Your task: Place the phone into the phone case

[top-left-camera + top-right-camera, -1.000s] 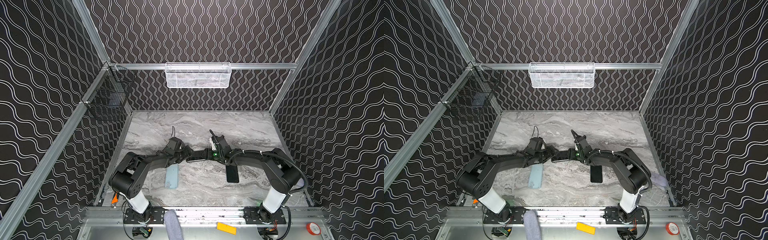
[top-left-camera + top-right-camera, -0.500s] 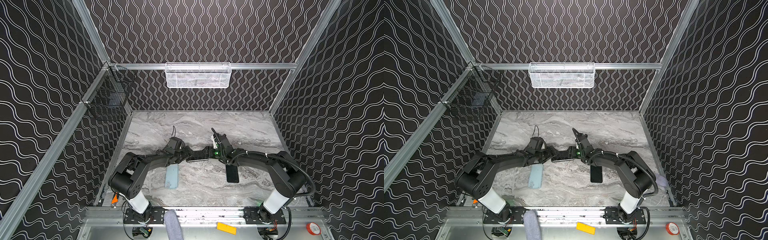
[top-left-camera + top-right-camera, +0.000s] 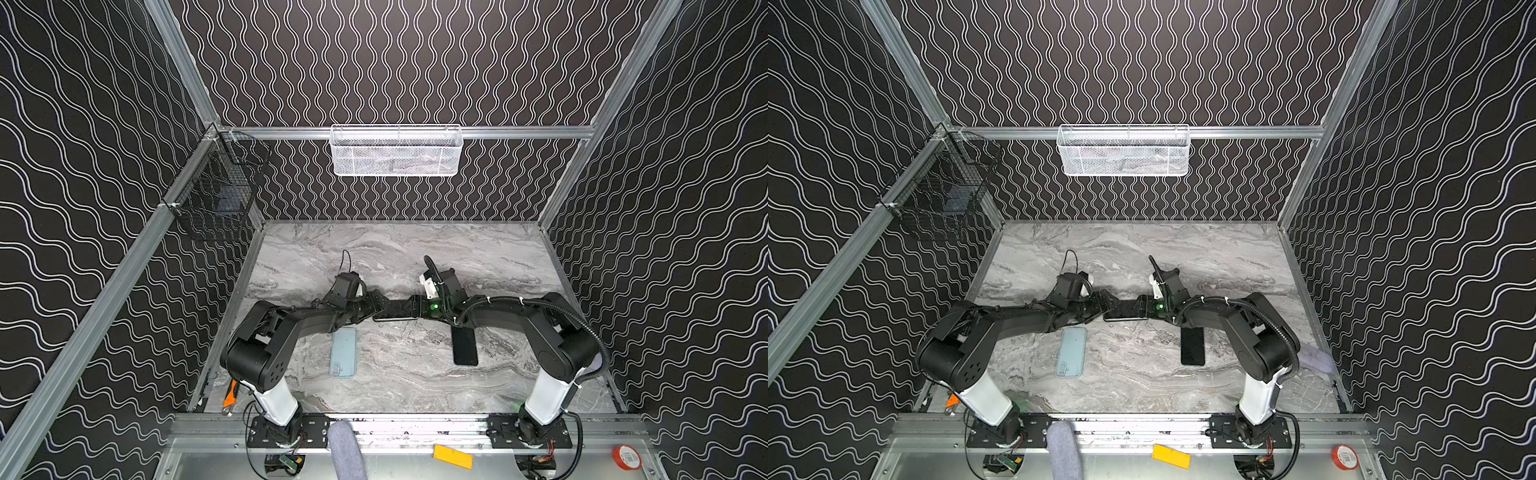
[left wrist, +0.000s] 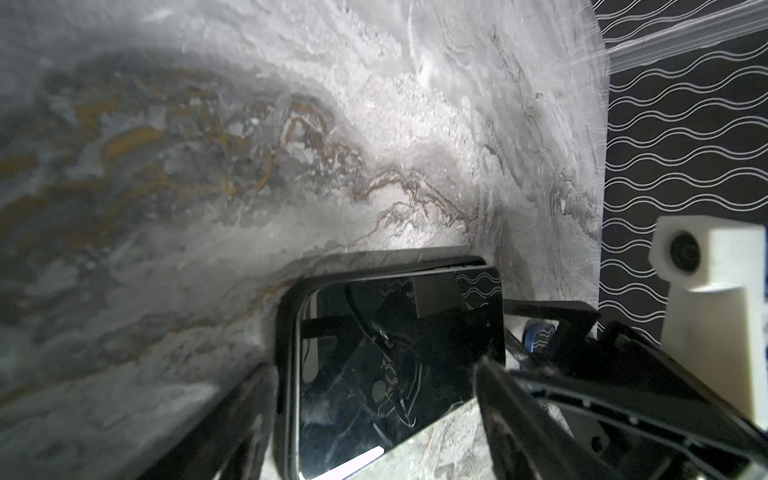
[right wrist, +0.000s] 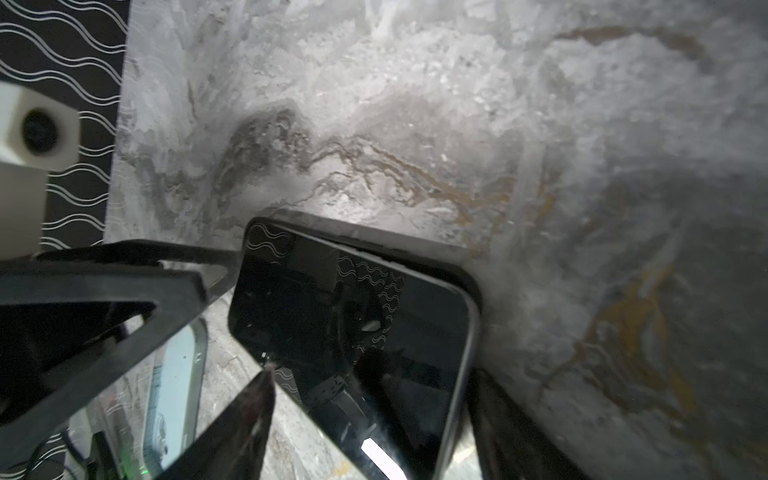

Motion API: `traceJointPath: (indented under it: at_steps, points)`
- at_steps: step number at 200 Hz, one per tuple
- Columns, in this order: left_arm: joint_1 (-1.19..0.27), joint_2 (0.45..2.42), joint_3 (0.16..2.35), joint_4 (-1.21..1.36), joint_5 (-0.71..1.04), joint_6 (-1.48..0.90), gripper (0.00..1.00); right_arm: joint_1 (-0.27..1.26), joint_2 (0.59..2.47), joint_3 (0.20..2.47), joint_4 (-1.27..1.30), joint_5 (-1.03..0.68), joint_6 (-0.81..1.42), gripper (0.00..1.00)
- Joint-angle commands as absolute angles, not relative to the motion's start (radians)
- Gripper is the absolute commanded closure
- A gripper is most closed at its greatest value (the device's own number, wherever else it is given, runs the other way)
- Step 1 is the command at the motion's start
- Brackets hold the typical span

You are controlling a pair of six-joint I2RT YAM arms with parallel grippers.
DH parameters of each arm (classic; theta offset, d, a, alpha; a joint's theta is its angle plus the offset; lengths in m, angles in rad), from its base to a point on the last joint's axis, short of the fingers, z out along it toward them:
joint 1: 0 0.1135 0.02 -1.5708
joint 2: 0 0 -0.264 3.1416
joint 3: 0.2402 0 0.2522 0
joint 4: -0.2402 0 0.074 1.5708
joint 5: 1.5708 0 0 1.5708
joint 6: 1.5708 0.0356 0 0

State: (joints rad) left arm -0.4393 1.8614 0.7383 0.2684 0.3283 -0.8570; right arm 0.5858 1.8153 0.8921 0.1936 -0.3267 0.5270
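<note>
A glossy black phone [image 4: 395, 332] lies screen up in a black phone case [image 4: 286, 332] at the table's middle [image 3: 395, 309]. In the right wrist view the phone [image 5: 353, 316] sits askew over the case's rim [image 5: 473, 286], not flush. My left gripper [image 4: 374, 365] straddles one end, open, with marble showing beside a finger. My right gripper [image 5: 372, 372] straddles the other end, open, with its fingers close to the phone's edges. In both top views the grippers [image 3: 376, 309] [image 3: 413, 309] face each other across it.
A light blue phone case [image 3: 343, 351] lies in front of my left forearm. A second black phone [image 3: 464, 347] lies under my right forearm. A white mesh basket [image 3: 397, 151] hangs on the back wall and a black wire basket [image 3: 216, 199] on the left wall.
My right gripper's jaws have spread wider around the phone. The left gripper has barely changed. The phone and case stay between the two grippers.
</note>
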Motion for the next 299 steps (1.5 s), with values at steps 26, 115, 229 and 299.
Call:
traceJointPath:
  at_steps: [26, 115, 229, 299]
  points:
    - [-0.44, 1.877, 0.738, 0.187, 0.337, -0.841, 0.2, 0.546, 1.823, 0.837, 0.312, -0.48, 0.561, 0.21]
    - [-0.44, 1.88, 0.738, 0.198, 0.33, -0.847, 0.2, 0.497, 1.865, 0.828, 0.401, -0.674, 0.607, 0.19]
    - [-0.441, 1.878, 0.714, 0.234, 0.35, -0.861, 0.2, 0.489, 1.844, 0.732, 0.872, -0.786, 0.855, 0.21]
    - [-0.442, 1.879, 0.707, 0.248, 0.357, -0.87, 0.2, 0.492, 1.872, 0.739, 0.926, -0.793, 0.891, 0.24]
